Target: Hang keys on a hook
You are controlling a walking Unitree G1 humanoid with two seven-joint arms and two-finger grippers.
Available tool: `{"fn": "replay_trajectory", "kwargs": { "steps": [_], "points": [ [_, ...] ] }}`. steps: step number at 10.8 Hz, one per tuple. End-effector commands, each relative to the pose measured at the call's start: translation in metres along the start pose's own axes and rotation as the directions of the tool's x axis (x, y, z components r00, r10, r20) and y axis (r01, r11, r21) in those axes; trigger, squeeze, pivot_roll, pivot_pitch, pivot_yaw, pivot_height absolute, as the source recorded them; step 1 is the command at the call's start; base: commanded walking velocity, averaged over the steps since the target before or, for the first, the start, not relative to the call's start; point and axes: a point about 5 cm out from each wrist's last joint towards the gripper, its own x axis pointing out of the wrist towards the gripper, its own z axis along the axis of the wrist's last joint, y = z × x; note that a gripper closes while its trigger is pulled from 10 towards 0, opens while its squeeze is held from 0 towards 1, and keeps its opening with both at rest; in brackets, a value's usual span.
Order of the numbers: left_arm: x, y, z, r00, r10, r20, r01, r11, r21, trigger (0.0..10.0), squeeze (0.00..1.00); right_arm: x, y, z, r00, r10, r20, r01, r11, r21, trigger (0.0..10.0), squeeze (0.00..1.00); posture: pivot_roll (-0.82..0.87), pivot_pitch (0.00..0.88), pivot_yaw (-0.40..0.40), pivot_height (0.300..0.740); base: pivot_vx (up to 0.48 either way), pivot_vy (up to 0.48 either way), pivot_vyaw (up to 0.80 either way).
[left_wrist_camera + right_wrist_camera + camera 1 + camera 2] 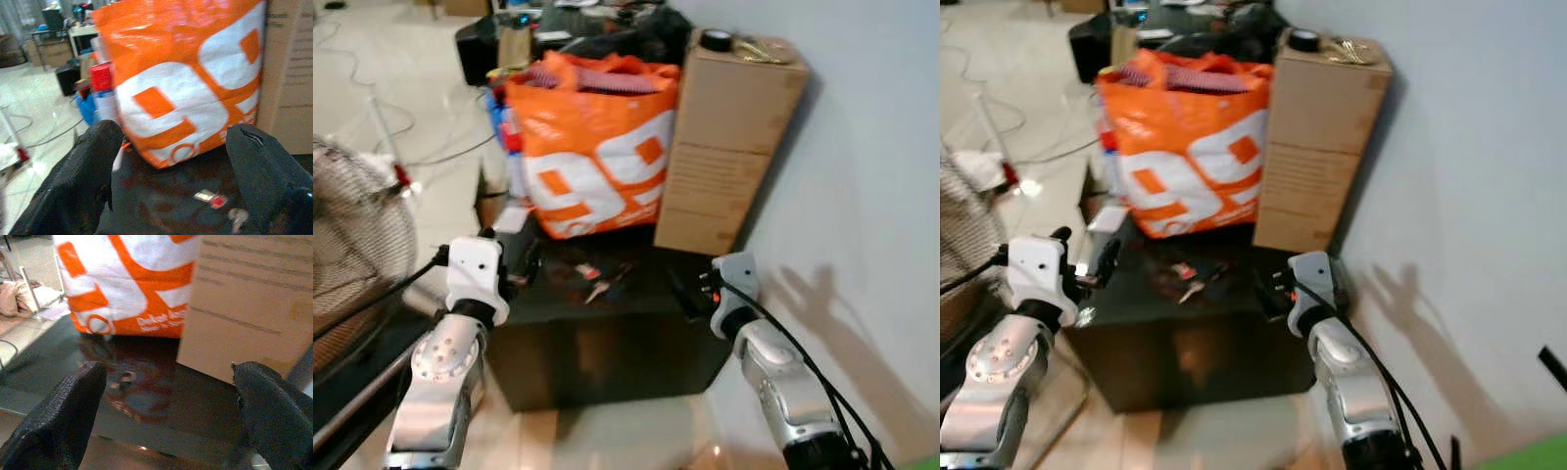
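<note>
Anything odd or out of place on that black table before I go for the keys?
Nothing spilled or damaged. The keys lie loose on the black table, before the orange bag.

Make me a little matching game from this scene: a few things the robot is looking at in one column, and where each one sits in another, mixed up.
Things:
1. keys
2. orange bag
3. cardboard box
4. roll of tape

Places:
A. on top of the cardboard box
B. against the wall, beside the bag
C. lying on the black table in front of the bag
D. standing at the back of the black table

Pairs: 1-C, 2-D, 3-B, 4-A
</note>
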Motion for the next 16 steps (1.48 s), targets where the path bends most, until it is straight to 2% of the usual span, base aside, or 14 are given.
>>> {"fn": "replay_trajectory", "kwargs": {
  "steps": [1,2,6,9,12,13,14,15,16],
  "points": [
    [0.001,-0.006,0.002,1.0,-0.025,0.009,0.025,1.0,-0.002,10.0,0.0,-0.001,-0.007,-0.002,1.0,-0.003,-0.019,0.003,1.0,-0.017,10.0,1.0,0.0,0.0,-0.039,0.74,0.39,0.0,0.0],
    [0.001,-0.006,0.002,1.0,-0.025,0.009,0.025,1.0,-0.003,10.0,0.0,0.0,-0.007,-0.003,1.0,0.018,-0.026,-0.018,0.999,-0.03,10.0,1.0,0.0,0.0,-0.041,0.74,0.382,0.0,0.0],
    [0.0,-0.007,0.001,1.0,-0.03,0.007,0.03,1.0,-0.005,10.0,0.0,-0.002,-0.009,-0.006,0.999,0.029,-0.045,-0.031,0.998,-0.053,10.0,1.0,-0.01,0.0,-0.045,0.74,0.382,0.0,0.8],
    [0.0,-0.012,0.0,0.998,-0.059,-0.001,0.059,0.998,-0.002,10.0,0.0,-0.003,-0.018,-0.01,0.997,0.014,-0.079,-0.02,0.997,-0.073,10.0,1.0,-0.01,0.0,-0.045,0.74,0.381,0.0,0.0],
    [-0.003,-0.015,-0.003,0.997,-0.081,-0.018,0.08,0.997,-0.006,10.0,0.0,0.0,-0.017,-0.013,0.992,0.034,-0.125,-0.048,0.993,-0.11,10.0,1.0,-0.01,0.0,-0.058,0.74,0.365,0.0,0.0],
    [-0.004,-0.018,-0.008,0.991,-0.127,-0.047,0.127,0.992,0.012,10.0,0.0,0.002,-0.015,-0.018,0.984,0.038,-0.175,-0.06,0.991,-0.121,10.0,0.0,-0.02,0.0,-0.058,0.74,0.0,0.0,0.0],
    [-0.006,-0.021,-0.012,0.984,-0.163,-0.065,0.165,0.986,0.028,10.0,0.0,0.002,-0.014,-0.024,0.976,0.043,-0.214,-0.072,0.989,-0.131,10.0,0.0,-0.03,0.0,-0.059,0.74,0.0,0.0,0.0],
    [-0.007,-0.02,-0.013,0.978,-0.191,-0.079,0.194,0.981,0.024,10.0,0.0,0.001,-0.009,-0.029,0.961,0.101,-0.256,-0.128,0.988,-0.092,10.0,0.0,-0.03,0.0,-0.061,0.74,0.0,0.0,0.0],
    [-0.008,-0.019,-0.015,0.972,-0.215,-0.096,0.218,0.976,0.027,10.0,0.0,0.001,-0.005,-0.035,0.946,0.112,-0.305,-0.151,0.983,-0.104,10.0,0.0,-0.04,0.0,-0.063,0.74,0.0,0.0,0.0]
  ]
}}
